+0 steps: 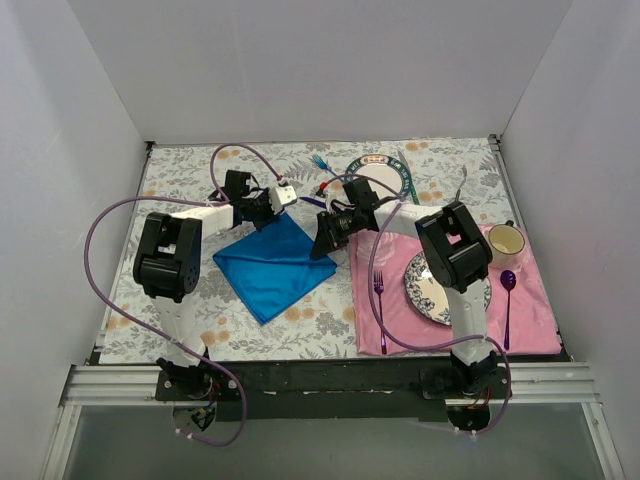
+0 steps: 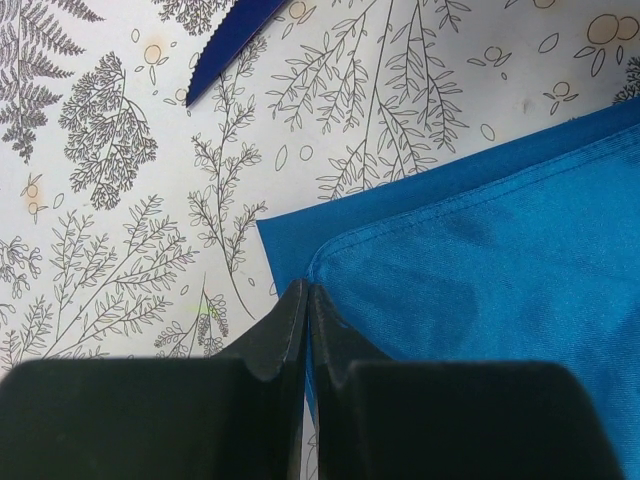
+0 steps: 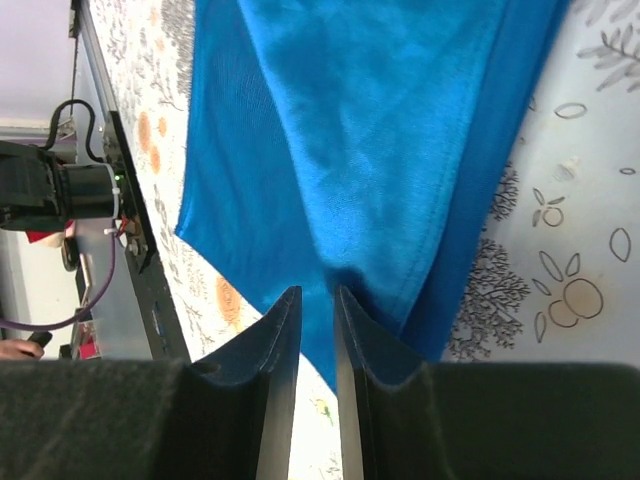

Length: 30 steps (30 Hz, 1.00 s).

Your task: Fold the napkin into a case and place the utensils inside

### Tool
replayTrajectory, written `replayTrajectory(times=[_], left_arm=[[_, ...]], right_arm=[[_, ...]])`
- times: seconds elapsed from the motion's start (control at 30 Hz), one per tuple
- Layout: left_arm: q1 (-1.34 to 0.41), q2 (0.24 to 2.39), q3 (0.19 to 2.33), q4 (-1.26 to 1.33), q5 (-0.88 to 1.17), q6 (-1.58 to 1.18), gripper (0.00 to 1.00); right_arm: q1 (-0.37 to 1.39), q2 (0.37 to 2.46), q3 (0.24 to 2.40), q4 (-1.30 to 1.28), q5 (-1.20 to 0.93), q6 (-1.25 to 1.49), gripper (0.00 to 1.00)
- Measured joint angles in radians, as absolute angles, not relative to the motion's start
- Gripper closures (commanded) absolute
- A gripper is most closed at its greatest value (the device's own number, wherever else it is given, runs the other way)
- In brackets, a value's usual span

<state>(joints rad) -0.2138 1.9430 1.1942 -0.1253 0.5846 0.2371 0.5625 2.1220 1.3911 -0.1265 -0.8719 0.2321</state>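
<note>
The bright blue napkin (image 1: 272, 265) lies folded into a rough square on the floral table. My left gripper (image 1: 268, 208) is at its far corner. In the left wrist view its jaws are shut, and the upper layer's corner of the napkin (image 2: 470, 270) runs into the fingertips (image 2: 300, 300). My right gripper (image 1: 325, 240) is at the right corner, its jaws narrowly apart over the napkin with nothing between them yet. The light-blue fork (image 1: 320, 162) lies behind the arms. The dark knife's serrated blade (image 2: 225, 40) shows beyond the left gripper.
A pink placemat (image 1: 530, 320) at the right carries a patterned plate (image 1: 425, 285), a magenta fork (image 1: 379, 300), a purple spoon (image 1: 508, 290) and a cup (image 1: 505, 240). A second plate (image 1: 400, 180) with a teal knife (image 1: 405, 165) sits at the back. White walls enclose the table.
</note>
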Motion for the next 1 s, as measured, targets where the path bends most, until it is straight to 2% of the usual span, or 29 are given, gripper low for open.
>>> replayTrajectory(times=[0.2,0.23,0.3,0.33,0.5,0.57,0.8,1.0], left_arm=[[-0.214,1.943,1.194,-0.126,0.576,0.235,1.00],[-0.214,1.943,1.194,-0.126,0.575,0.233,0.89],[-0.214,1.943,1.195,-0.125,0.566,0.218,0.73],[-0.213,1.943,1.195,-0.125,0.563,0.209,0.56],[-0.183,1.940,1.255,-0.157,0.563,0.052,0.35],[-0.145,1.927,1.291,-0.181,0.585,-0.024,0.30],[0.015,1.782,1.333,-0.373,0.813,-0.290,0.26],[0.000,1.665,1.114,-0.362,1.063,-0.616,0.14]], right_arm=[[0.562,2.167,1.391,-0.128,-0.867,0.232,0.74],[0.562,2.168,1.391,-0.128,-0.867,0.232,0.74],[0.562,2.168,1.390,-0.127,-0.866,0.232,0.74],[0.562,2.168,1.389,-0.127,-0.865,0.233,0.74],[0.562,2.170,1.382,-0.127,-0.850,0.233,0.75],[0.562,2.171,1.377,-0.127,-0.844,0.236,0.75],[0.561,2.173,1.376,-0.125,-0.841,0.252,0.75],[0.561,2.175,1.376,-0.123,-0.841,0.261,0.75]])
